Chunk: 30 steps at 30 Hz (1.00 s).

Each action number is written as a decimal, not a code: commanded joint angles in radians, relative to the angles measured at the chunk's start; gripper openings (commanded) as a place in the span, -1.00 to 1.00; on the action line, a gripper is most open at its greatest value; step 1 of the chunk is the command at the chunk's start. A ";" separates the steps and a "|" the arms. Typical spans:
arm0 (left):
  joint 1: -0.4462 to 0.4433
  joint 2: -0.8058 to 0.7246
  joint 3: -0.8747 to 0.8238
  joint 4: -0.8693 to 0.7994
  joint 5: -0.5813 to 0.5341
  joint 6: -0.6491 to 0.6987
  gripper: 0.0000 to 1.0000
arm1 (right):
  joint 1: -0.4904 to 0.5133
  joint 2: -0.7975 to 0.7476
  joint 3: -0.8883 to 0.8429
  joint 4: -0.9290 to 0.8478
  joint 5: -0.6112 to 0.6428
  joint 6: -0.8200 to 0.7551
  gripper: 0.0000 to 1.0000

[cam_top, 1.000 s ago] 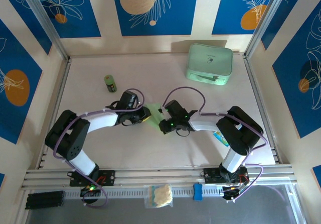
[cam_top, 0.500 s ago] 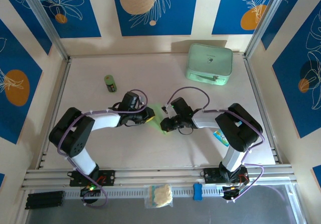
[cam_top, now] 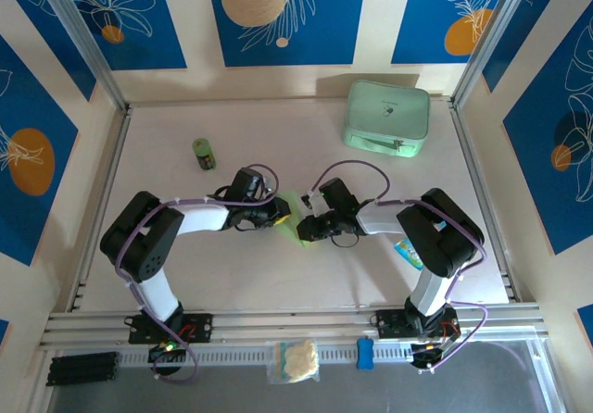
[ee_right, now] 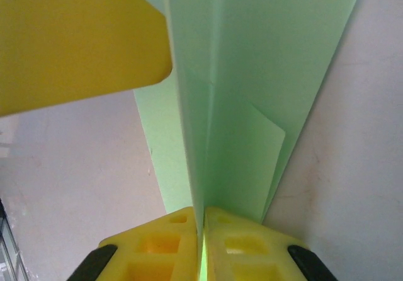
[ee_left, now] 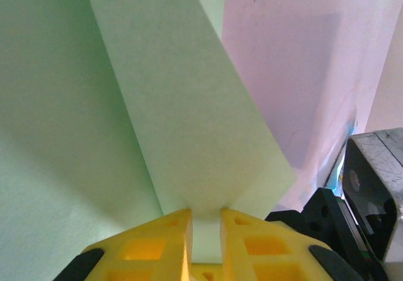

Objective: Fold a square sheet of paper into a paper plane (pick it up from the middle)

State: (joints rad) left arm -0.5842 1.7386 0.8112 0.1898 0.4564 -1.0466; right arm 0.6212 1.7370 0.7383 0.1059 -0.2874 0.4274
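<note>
The left arm has drawn closer over the counter (cam_top: 241, 279) — left end effector (ee_left: 204, 215) and right end effector (ee_right: 203, 212) each clenched on the paper plane (ee_right: 252, 73) held between them — so, I judge, its centre crease is being pinched narrower.

The left arm closes in on the fold.
The left gripper (cam_top: 281, 215) slides toward 3 o'clock, its elbow swinging in behind it. The right gripper (cam_top: 306, 230) turns in place. The gap between them narrows, so less of the paper plane (cam_top: 293, 209) shows, now a thin green sliver.
</note>
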 commanded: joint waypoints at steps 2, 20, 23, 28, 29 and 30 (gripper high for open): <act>-0.008 0.011 0.023 -0.046 0.001 0.009 -0.60 | -0.012 0.037 -0.020 -0.034 -0.024 0.023 -0.84; -0.009 0.013 -0.005 0.076 0.052 -0.019 -0.64 | -0.058 0.084 -0.001 -0.039 -0.137 0.046 -0.90; -0.011 0.017 0.002 0.079 0.055 -0.017 -0.66 | -0.062 0.087 0.001 -0.044 -0.139 0.047 -0.89; -0.011 0.038 0.011 0.086 0.061 -0.022 -0.69 | -0.066 0.089 0.002 -0.047 -0.143 0.047 -0.87; -0.011 0.043 0.014 0.087 0.063 -0.023 -0.69 | -0.068 0.088 0.003 -0.048 -0.144 0.045 -0.88; -0.012 0.047 0.020 0.086 0.065 -0.023 -0.70 | -0.067 0.089 0.003 -0.048 -0.146 0.046 -0.87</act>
State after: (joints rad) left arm -0.5854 1.7653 0.8116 0.2558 0.4942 -1.0664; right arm 0.5602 1.7863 0.7460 0.1291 -0.4427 0.4721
